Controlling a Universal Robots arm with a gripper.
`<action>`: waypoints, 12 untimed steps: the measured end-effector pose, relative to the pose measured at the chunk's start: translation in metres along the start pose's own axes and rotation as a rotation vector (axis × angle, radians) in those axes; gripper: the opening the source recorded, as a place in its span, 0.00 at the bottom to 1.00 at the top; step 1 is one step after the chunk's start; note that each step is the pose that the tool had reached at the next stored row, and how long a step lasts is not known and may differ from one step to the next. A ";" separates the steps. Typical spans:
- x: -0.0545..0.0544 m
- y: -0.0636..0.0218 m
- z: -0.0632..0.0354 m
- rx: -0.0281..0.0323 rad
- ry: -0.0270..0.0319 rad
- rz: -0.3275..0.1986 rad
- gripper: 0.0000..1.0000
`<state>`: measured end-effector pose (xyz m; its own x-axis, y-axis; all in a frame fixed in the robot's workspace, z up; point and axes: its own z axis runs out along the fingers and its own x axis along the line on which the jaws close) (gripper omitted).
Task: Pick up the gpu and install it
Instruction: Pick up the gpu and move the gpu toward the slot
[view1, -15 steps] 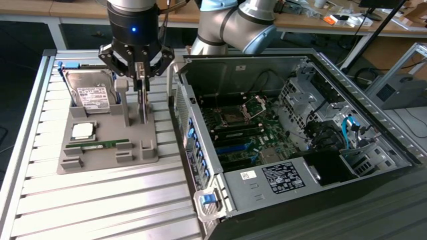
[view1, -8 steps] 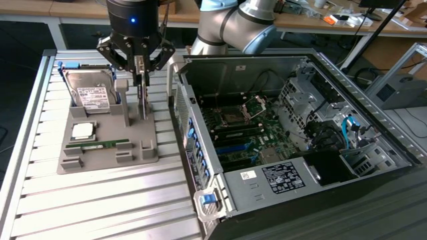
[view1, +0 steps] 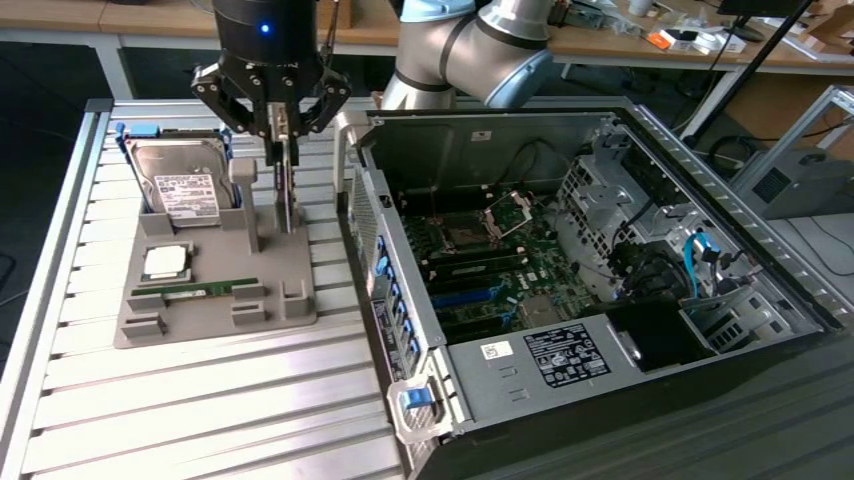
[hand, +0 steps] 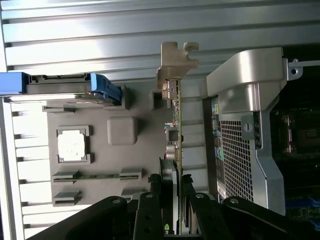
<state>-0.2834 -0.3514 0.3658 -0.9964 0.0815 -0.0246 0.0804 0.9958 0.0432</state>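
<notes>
Gpu (view1: 283, 190) upright on edge in a slot of the gray stand (view1: 214, 300), on the stand's side nearest the pc case (view1: 363, 215). From the wrist cam, seen edge-on (hand: 176, 125): thin board, silver bracket (hand: 174, 65) at the end away from the tool. Bottom edge looks seated in the stand, so not lifted yet.

Tool (view1: 276, 135) straight above the gpu, fingers down either side of its top edge and closed on it. No gap to be made out btwn pads and board in the wrist view (hand: 172, 197).

Rest of stand: hard drive (view1: 180, 185) w/ white label propped up at the back, on the exterior view's left of the gpu. Cpu chip (view1: 164, 262) flat and ram stick (view1: 200, 288) on its long edge nearer the front. Stand on the slatted counter (view1: 200, 400).

Pc case just beside the stand on the exterior view's right, side panel off, motherboard (view1: 494, 250) exposed. Card slots look free, as far as can be judged.

Progress: early. Approach and grip done. Left: gpu out of stand, over to case, into slot, i.e. the whole install.
</notes>
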 end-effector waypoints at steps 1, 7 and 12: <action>0.000 0.0000 -0.0010 0.0000 0.0000 0.000 0.27; 0.000 0.0004 -0.0085 -0.0001 -0.0001 0.000 0.27; 0.000 0.0005 -0.0127 0.0000 0.0000 0.000 0.27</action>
<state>-0.2834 -0.3514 0.3785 -0.9964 0.0814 -0.0245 0.0803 0.9958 0.0432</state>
